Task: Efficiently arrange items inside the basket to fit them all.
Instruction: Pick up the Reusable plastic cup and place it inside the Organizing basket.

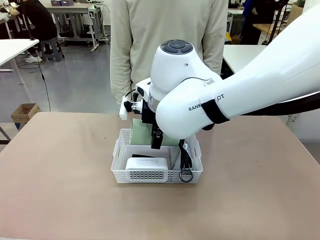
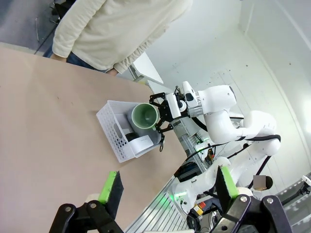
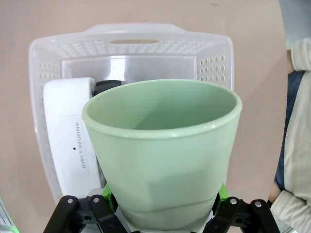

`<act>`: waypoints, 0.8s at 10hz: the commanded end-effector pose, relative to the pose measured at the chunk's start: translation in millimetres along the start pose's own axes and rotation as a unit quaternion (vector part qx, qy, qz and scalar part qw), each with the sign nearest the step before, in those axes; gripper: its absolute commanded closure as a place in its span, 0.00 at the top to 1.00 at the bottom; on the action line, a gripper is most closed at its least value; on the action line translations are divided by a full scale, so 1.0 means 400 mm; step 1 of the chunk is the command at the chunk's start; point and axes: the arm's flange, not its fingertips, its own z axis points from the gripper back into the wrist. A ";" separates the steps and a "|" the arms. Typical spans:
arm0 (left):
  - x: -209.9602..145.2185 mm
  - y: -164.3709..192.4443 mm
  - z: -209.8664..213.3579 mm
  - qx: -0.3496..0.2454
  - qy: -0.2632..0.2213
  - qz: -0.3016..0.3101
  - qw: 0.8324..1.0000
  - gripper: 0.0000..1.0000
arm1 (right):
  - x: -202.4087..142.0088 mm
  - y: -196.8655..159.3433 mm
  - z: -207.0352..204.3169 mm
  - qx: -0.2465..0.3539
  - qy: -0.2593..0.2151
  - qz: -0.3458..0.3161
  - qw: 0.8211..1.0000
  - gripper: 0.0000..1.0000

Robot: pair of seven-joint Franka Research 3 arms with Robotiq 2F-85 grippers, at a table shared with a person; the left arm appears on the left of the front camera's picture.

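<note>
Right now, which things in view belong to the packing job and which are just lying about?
Job:
- basket
- pale green cup, held in the right claw over the basket
- white box inside the basket
- black strap with ring over the basket's near rim

Lying about:
- cardboard box on the floor
- open left claw, idle

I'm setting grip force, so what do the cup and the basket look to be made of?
The pale green cup looks like rigid plastic or melamine: smooth, matte, with a thick rounded rim and soft highlights; glazed ceramic can't be ruled out. The basket looks like thin moulded white plastic, slightly translucent, with perforated walls and a handle slot.
</note>
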 end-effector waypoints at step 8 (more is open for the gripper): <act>0.000 -0.002 -0.002 -0.009 -0.007 -0.012 1.000 1.00 | 0.026 -0.078 -0.079 0.040 -0.040 -0.022 0.998 0.86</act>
